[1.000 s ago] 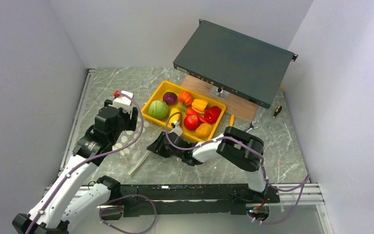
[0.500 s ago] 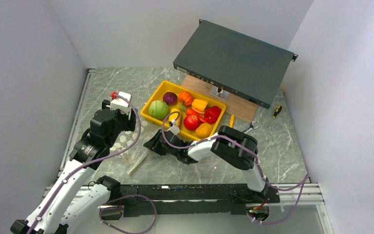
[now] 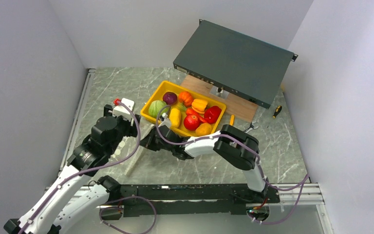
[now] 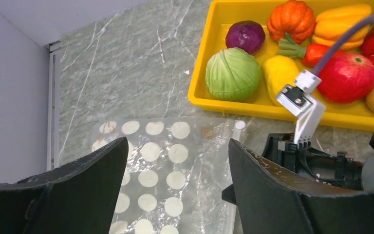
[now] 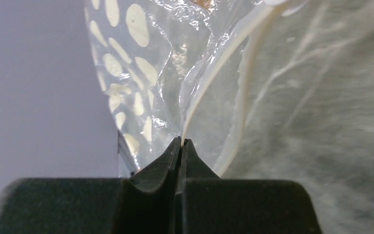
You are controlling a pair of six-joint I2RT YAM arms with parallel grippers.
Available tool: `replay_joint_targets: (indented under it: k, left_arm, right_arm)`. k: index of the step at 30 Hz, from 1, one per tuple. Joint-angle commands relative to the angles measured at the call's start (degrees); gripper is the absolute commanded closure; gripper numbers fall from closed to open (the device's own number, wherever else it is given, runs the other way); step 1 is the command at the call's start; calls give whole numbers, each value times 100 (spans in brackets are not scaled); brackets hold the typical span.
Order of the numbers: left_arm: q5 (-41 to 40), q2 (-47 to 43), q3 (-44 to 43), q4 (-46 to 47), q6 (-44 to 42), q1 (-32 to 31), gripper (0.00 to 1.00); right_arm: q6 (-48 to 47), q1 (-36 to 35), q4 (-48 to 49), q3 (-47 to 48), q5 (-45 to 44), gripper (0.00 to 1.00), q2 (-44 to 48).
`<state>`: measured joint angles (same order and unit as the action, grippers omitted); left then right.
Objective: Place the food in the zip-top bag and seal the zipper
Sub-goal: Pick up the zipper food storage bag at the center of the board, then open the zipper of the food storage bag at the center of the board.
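Zip-top bag (image 3: 132,166) of clear, floppy plastic printed with cream dots lies flat on the grey marbled table (image 3: 272,146) in the overhead view, under and between the two hands. The left gripper (image 3: 119,129) hangs above the bag. The right gripper (image 3: 145,144) lies low at the bag's edge, with the rigid yellow rectangular tray (image 3: 195,92) just beyond it. The toy food sits in that tray, apart from the bag. In the left wrist view the left gripper (image 4: 177,144) is released. Its black fingers (image 4: 92,180) are spread wide, and the dotted bag (image 4: 165,170) is directly below the gap. Ahead of the fingertips stands the tray (image 4: 198,63), which holds a green round cabbage (image 4: 233,74), a purple round piece (image 4: 245,36), an orange pumpkin (image 4: 291,18), a yellow piece (image 4: 278,73) and a red apple (image 4: 346,77). The cabbage is the piece nearest this hand. The right gripper's black body lies just outside the right-hand finger, at the bag's edge. In the right wrist view the right gripper (image 5: 180,141) is clenched, jaws pressed together with no gap. One lip of the thin whitish zipper strip (image 5: 214,71) runs straight into the jaw tips and is pinched there. A second strip curves away beside it, so the bag's mouth stands parted. The dotted film (image 5: 141,73) rises ahead of the fingertips and to their left.
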<state>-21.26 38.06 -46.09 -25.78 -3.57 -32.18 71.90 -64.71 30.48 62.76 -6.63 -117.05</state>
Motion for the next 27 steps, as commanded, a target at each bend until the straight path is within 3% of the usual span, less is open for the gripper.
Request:
replay_joint_targets:
  k: [1, 7, 15, 18, 24, 27]
  left_arm:
    - [-553, -468, -130, -399, 279, -330, 19]
    - [-740, -902, -141, -1253, 524, -337, 19]
    - [-814, -2676, 738, -418, 435, -332, 13]
    - [-587, -2370, 834, -297, 106, -332, 15]
    - [-17, -1123, 549, -424, 201, -341, 32]
    - [194, -805, 530, -393, 162, -340, 32]
  right_arm:
    - [-535, -53, -621, 627, 442, 100, 682]
    - [-513, 12, -1566, 1503, 1003, 100, 518]
    - [9, 152, -2046, 2151, 1002, 100, 293]
    - [36, 194, -2232, 2385, 909, 100, 323]
    - [257, 424, -2373, 2463, 903, 100, 366]
    - [457, 625, -2204, 2385, 1076, 100, 363]
